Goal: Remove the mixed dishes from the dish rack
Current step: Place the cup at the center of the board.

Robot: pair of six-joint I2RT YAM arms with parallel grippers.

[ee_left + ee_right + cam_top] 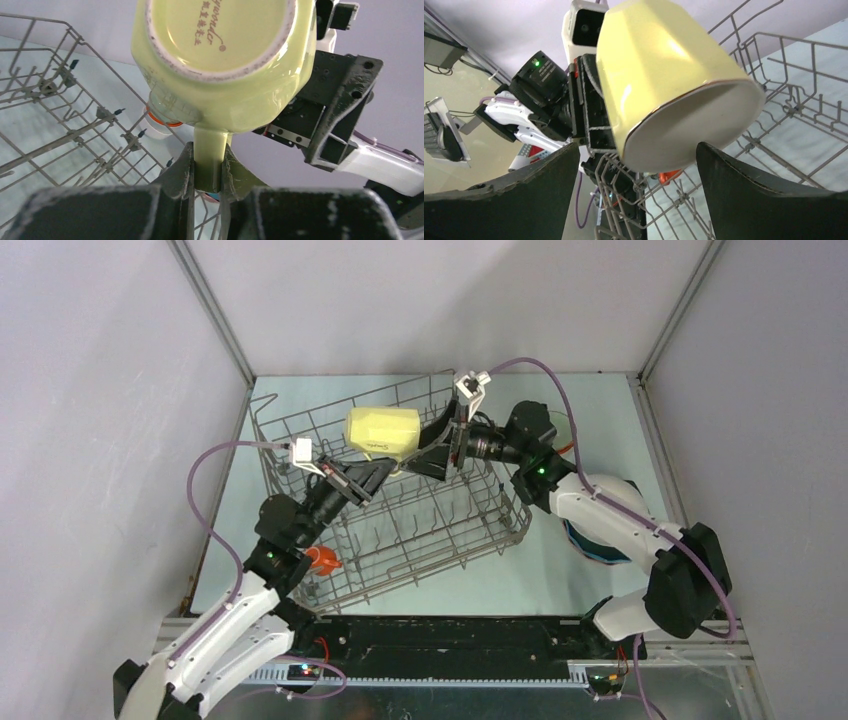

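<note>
At the left, my left claw (pixel 385 472) is pressed together on the handle of the cup (pixel 380 430). The left wrist view shows both fingers (pixel 182 170) clamped flat against that handle, and the cup's base turned toward that camera. The cup hangs in the air above the far half of the rack (pixel 450 530) and touches no wire that I can see. It lies on its side, its long axis running left to right across the scene, base to the left and mouth to the right. An orange mug (pixel 322 560) sits low at the rack's near left corner, close beside my left arm.

To the right of the cup comes my right claw (pixel 428 445), spread wide. From its wrist camera the cup's mouth (pixel 664 75) shows at a slant, and the right-hand finger overlaps it, with a gap only on the left, so nothing is pinched there yet. This relation decides the next move. The cup lies just ahead of the right claw, its mouth turned partly toward it, which makes the right arm the one to take it over. I judge this to be a handover, and the danger lies in letting go of the handle before the right fingers have a firm hold.

Farther right, plates (pixel 600 545) lie on the counter (pixel 540 580) under my right arm, already out of the rack.
</note>
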